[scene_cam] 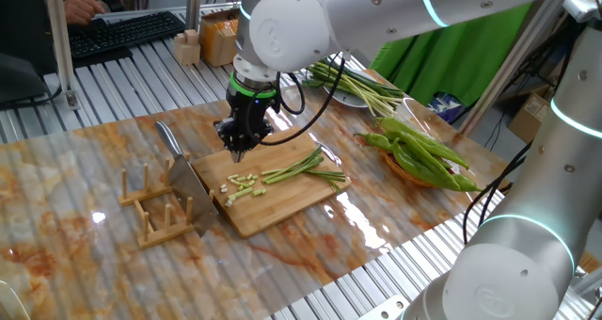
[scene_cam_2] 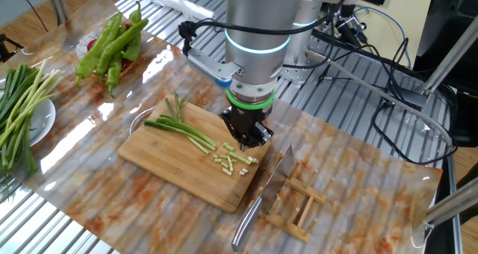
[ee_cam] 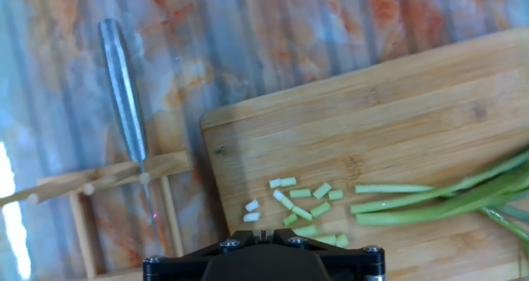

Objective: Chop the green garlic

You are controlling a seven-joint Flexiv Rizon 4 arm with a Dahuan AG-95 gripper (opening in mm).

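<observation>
While we read near to far from the one fixed view:
bench [scene_cam: 66, 216]: marbled orange-brown top; it carries everything we list.
rack [scene_cam: 160, 207]: small wooden stand at the board's left end.
knife [scene_cam: 183, 174]: steel cleaver propped in the rack, blade down, handle up and away; nothing holds it.
board [scene_cam: 282, 202]: bamboo cutting board, flat, just right of the rack.
green garlic [scene_cam: 301, 168]: on the board; a cluster of short cut bits at the rack end, uncut stalk lengths running on toward the far-right corner.
hand [scene_cam: 236, 150]: points straight down over the board's far-left part, above and just beside the cut bits; fingers pressed together, we see nothing between them.
peppers [scene_cam: 423, 155]: glossy green pile on a dish, right of the board, well apart from it.
long stalks [scene_cam: 362, 87]: uncut bundle on a white plate, behind the board.
keyboard [scene_cam: 122, 33]: black, far left, off the marbled top.
</observation>
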